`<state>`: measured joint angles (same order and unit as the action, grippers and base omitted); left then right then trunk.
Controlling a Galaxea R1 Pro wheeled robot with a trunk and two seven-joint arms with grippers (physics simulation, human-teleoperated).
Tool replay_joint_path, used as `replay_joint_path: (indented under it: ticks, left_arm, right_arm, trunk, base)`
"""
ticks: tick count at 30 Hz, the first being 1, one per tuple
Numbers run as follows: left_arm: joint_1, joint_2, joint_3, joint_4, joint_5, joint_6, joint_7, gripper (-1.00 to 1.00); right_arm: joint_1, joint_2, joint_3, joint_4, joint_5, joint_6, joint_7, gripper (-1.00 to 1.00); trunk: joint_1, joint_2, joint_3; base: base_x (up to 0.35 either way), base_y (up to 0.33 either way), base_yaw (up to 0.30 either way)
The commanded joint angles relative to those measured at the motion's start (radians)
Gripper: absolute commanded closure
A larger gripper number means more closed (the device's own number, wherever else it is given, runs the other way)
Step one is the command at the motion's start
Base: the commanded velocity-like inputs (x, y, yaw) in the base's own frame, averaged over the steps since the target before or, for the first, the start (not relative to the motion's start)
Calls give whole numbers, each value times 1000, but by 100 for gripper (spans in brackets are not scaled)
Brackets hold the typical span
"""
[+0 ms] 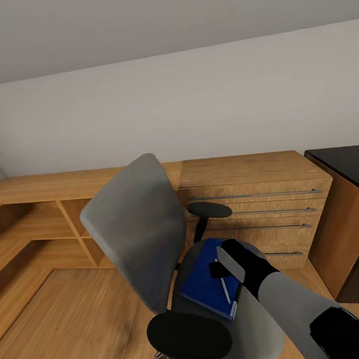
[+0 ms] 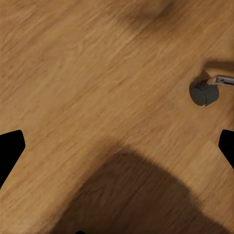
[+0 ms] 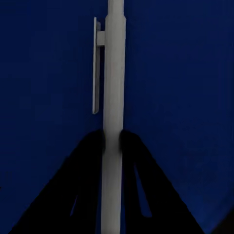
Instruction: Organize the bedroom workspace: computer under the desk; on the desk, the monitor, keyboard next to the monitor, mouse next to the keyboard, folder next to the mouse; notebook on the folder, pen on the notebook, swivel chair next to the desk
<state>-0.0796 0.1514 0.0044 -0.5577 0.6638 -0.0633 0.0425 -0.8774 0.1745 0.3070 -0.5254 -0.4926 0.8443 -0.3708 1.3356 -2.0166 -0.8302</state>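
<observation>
Two black fingers of the right tool (image 3: 112,141) were pinching a white pen (image 3: 113,97). In the right wrist view the pen ran straight out between the fingers, with its clip on one side. Behind it was only dark blue. No words or marks could be read on the pen or on the blue cover.

In the head view the right tool (image 1: 225,265) was down over the seat of the swivel chair (image 1: 138,226). The pen (image 1: 224,288) lay on a blue notebook (image 1: 205,285), and that lay flat on the grey seat. The folder could not be told apart from the notebook. The chair had a tall grey back and two round black arm pads.

The left tool (image 2: 117,146) pointed down at the wooden floor (image 2: 87,73). Its two black tips were at the far edges of the left wrist view, spread wide with nothing between them. One small grey chair wheel (image 2: 202,92) sat on the floor near it.

Behind the chair stood a low wooden drawer unit (image 1: 258,202) with silver handles, and open wooden shelves (image 1: 32,237) beside it. A dark counter (image 1: 354,169) stood at the right by the white wall.
</observation>
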Motion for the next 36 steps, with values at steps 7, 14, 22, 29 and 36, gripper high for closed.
replay_joint_path:
  ticks: [7,14,22,29,36]
  left_arm:
    - [0,0,-3,-1,8,-3,4,-100]
    - [0,0,-3,-1,8,-3,4,-100]
    - [0,0,-3,-1,8,-4,0,-100]
    - [0,0,-3,-1,8,-4,-1,-100]
    - [0,0,-3,-1,8,-4,-1,-100]
  right_arm:
    - [-1,0,3,-1,-13,2,-11,100]
    - [-1,0,3,-1,-13,2,-11,100]
    - [-1,0,2,-1,-12,2,-11,100]
    - [-1,0,2,-2,-12,2,-11,100]
    - [-1,0,4,-3,-12,2,-11,100]
  trunk:
    - [0,0,-1]
    - [0,0,-1]
    - [-4,7,2]
    - [-31,56,24]
    - [-58,105,46]
  base:
    - [0,0,0]
    - [0,0,0]
    - [0,0,0]
    - [0,0,0]
    - [0,0,0]
